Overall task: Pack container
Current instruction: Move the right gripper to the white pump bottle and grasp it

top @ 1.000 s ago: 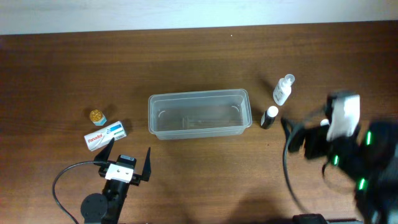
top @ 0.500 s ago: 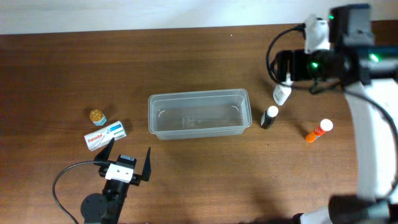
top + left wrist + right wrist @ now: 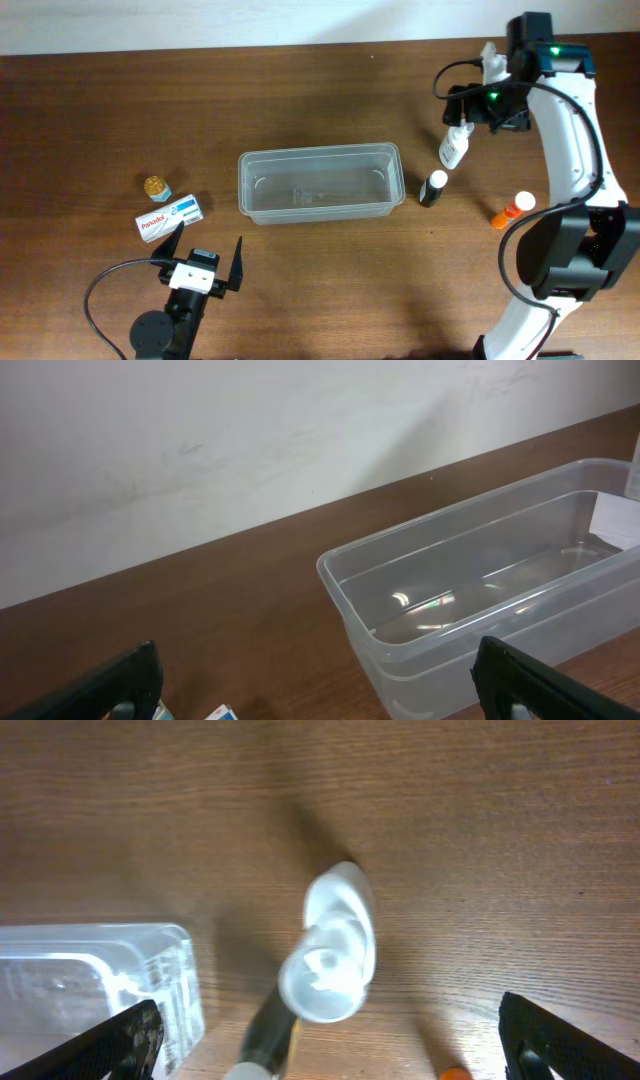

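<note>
The clear plastic container (image 3: 318, 183) sits mid-table with nothing in it; it also shows in the left wrist view (image 3: 490, 585) and at the left edge of the right wrist view (image 3: 95, 985). My right gripper (image 3: 478, 108) is open, hovering above the white spray bottle (image 3: 453, 147), which I see from above in the right wrist view (image 3: 330, 955). A small black bottle with a white cap (image 3: 433, 187) stands beside the container's right end. An orange tube (image 3: 512, 209) lies further right. My left gripper (image 3: 205, 258) is open near the table's front, below a Panadol box (image 3: 168, 217) and a small gold-capped jar (image 3: 155, 187).
The white wall runs along the table's far edge (image 3: 300, 20). A black cable (image 3: 100, 290) loops at the front left by the left arm's base.
My right arm has swung from the front right up to the back right and now hovers over the white spray bottle. The orange tube has come into view. The left arm has not moved.
</note>
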Controlling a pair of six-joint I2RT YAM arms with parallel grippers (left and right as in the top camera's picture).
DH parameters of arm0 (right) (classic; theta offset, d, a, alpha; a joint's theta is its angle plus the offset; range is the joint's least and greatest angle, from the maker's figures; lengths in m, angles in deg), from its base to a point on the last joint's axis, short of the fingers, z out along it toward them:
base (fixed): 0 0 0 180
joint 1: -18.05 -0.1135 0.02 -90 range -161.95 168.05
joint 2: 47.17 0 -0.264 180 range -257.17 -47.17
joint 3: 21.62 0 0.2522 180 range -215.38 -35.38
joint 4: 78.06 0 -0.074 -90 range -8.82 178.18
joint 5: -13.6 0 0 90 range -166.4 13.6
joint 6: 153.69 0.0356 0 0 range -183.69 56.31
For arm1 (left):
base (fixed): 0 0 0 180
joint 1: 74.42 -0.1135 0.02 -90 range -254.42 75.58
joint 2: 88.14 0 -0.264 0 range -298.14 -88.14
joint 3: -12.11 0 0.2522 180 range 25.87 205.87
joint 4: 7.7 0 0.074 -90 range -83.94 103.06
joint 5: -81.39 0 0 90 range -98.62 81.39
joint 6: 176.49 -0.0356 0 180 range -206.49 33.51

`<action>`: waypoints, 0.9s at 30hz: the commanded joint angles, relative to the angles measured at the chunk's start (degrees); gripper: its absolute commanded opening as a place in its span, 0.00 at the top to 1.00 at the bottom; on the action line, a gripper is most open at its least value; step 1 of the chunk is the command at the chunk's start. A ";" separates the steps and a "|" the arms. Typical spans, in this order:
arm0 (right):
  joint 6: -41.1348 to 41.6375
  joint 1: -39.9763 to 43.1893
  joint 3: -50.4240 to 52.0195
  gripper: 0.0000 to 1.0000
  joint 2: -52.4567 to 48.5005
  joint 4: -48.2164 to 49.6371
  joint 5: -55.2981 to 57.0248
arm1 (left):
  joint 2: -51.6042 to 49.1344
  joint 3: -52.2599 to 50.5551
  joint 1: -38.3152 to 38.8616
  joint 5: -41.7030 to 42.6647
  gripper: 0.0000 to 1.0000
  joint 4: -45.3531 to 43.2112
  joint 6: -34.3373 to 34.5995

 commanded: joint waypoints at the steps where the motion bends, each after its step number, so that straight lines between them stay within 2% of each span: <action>1: -3.56 -0.09 -1.18 0.01 -1.84 -0.04 -2.03 | 0.39 -0.20 -0.17 -0.15 0.01 0.28 -0.66; 9: -5.27 -0.39 -1.14 0.00 -6.47 -0.52 0.02 | 0.39 -0.22 -0.17 -0.15 0.01 0.28 -0.66; 11: -5.27 -0.39 -1.14 0.07 -7.43 -0.50 0.59 | 0.39 -0.20 -0.17 -0.17 0.01 0.28 -0.66; 17: -6.16 -0.42 -0.94 0.12 -8.28 -0.04 1.88 | 0.39 -0.22 -0.17 -0.15 0.01 0.31 -0.66; 21: -7.19 -0.46 -0.26 0.19 -8.28 0.59 1.88 | 0.39 -0.22 -0.17 -0.15 0.01 0.31 -0.66; 27: -7.65 -0.81 2.82 0.20 -8.39 2.82 1.88 | 0.39 -0.22 -0.17 -0.17 0.01 0.28 -0.66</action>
